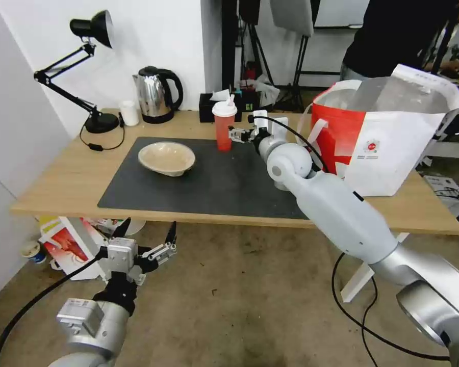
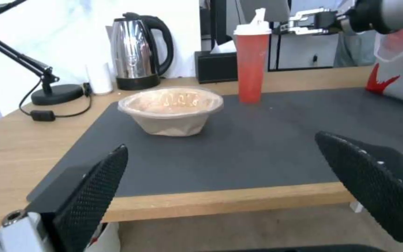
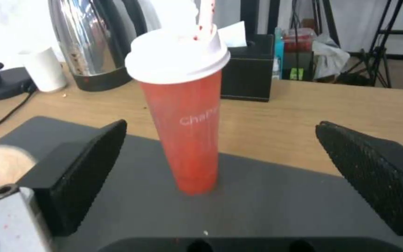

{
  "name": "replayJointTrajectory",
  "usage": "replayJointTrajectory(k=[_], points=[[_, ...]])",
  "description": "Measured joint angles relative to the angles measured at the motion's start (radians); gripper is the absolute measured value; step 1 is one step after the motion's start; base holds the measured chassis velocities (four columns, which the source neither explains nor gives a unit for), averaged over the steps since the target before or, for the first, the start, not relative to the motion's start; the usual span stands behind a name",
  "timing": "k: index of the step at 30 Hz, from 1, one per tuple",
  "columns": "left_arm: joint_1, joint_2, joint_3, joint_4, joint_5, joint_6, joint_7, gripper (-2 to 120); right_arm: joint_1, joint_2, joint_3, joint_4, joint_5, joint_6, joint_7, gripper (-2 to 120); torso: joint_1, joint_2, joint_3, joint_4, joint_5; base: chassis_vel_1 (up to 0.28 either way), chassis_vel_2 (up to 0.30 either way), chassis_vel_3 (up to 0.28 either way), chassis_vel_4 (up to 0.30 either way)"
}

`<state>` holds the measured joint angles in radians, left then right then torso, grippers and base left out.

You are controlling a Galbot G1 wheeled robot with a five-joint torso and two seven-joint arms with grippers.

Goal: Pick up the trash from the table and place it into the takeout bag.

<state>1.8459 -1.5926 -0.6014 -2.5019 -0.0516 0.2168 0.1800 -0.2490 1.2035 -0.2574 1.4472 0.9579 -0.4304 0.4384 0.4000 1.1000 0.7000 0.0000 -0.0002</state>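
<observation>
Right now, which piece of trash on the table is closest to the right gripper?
The red cup with the white lid, standing upright on the grey mat. The open right gripper is right beside it, while the beige bowl sits farther off.

Table (image 1: 66,178) bears mat (image 1: 224,188), takeout bag (image 1: 387,148), kettle (image 1: 155,94); lamp (image 1: 89,66).

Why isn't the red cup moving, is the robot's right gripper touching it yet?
Apart. In the right wrist view, the right gripper is open and the red cup stands between its fingers with dark mat visible either side.
</observation>
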Motion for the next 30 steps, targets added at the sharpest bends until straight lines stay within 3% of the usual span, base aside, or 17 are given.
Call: replayJointTrajectory(k=[30], points=[[-0.018,0.000,0.014,0.011,-0.001,-0.006,0.002,100,0.093,0.188,-0.019,-0.320,-0.070,0.033,-0.105,100,0.000,0.000,0.000,0.0001,0.0001,0.000,0.000,0.000,0.000]])
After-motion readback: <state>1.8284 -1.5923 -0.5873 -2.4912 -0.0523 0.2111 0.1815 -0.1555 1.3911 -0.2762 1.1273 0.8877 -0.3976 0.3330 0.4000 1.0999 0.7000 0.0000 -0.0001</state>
